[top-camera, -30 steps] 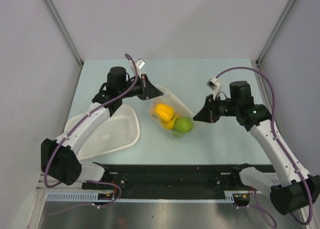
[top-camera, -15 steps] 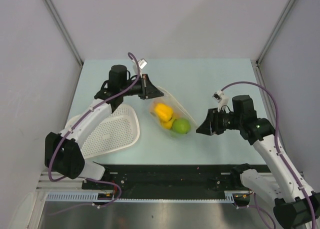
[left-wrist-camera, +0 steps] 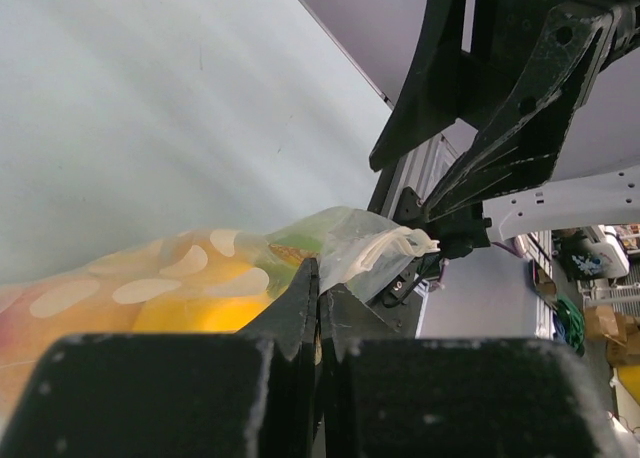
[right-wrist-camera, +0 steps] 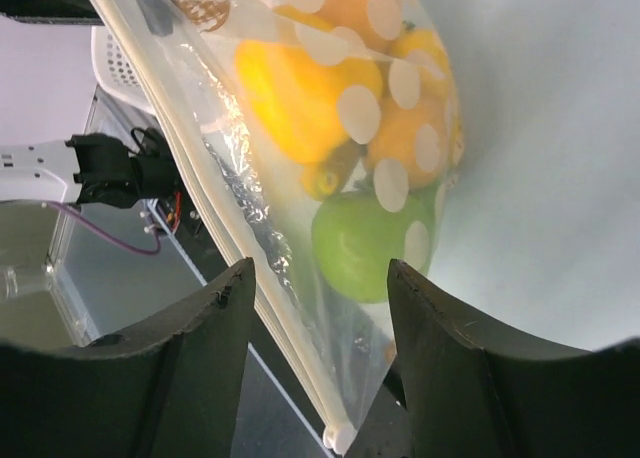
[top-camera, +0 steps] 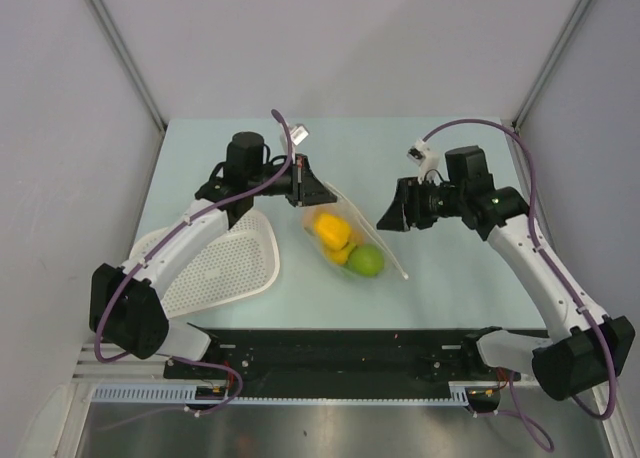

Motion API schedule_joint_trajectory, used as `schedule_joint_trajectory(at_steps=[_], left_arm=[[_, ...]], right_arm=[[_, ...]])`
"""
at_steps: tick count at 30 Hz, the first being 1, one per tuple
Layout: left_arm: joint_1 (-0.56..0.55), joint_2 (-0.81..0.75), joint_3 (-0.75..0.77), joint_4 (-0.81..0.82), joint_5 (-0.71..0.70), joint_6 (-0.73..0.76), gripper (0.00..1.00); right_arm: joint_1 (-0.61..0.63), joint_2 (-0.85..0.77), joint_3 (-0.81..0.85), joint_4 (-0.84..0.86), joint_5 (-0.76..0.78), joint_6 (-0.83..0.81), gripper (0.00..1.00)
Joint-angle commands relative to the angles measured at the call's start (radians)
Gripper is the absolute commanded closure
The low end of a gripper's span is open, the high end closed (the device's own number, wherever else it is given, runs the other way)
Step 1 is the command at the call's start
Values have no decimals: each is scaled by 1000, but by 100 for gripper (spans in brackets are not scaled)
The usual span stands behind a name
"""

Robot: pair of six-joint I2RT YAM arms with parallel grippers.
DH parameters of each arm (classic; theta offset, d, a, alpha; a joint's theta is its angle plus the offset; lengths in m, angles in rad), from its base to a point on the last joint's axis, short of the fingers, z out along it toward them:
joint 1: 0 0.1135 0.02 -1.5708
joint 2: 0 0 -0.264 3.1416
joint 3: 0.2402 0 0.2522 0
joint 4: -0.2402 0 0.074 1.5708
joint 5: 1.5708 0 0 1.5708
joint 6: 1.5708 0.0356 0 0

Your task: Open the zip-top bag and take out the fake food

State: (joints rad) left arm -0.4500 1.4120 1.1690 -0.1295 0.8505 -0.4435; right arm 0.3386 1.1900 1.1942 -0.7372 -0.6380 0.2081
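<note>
Table [top-camera: 455, 153] mint, walls [top-camera: 340, 48] grey — left end effector [top-camera: 320, 193] pinching zip-top bag [top-camera: 345, 233], right end effector [top-camera: 387, 217] (spread).

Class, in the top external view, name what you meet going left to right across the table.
white basket → left gripper → green apple → right gripper. The zip-top bag is left out, since it stretches from one gripper to the other.
</note>
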Motion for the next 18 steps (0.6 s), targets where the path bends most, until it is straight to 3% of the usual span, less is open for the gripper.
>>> schedule_joint_trajectory(at_steps=[1,9,18], left_arm=[[-4,-10,38,39,35,6,100],[-12,4,46,44,39,-1,100],[-19,-1,58,42,35,-26,100]], right_arm=[[54,26,42,42,-54,-27,41],[74,52,12,99,-26,-9,52],[109,82,1,108,0,-30,52]])
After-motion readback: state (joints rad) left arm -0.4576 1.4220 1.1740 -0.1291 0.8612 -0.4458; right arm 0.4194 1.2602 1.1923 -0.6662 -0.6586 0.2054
